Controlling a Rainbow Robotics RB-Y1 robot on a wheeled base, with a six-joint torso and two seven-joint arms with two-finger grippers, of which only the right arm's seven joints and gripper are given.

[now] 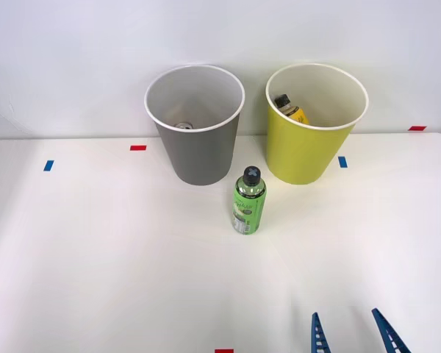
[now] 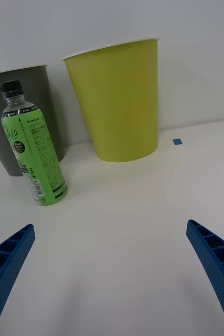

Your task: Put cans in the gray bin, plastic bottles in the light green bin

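In the front view, your green bin [image 1: 309, 147] already holds a yellow bottle [image 1: 290, 108], and the gray bin [image 1: 198, 151] has what looks like a can [image 1: 184, 126] at its bottom. One green bottle [image 1: 249, 201] is left, upright on the table [image 1: 95, 257] just in front of the gap between the bins. Your right gripper [image 1: 351, 332] sits well apart from it, nearer you and to the right, fingers spread and empty.

From the wrist view, the green bottle [image 2: 32, 149] stands ahead and off to one side of the open gripper [image 2: 112, 273], with the green bin [image 2: 117, 100] straight beyond.
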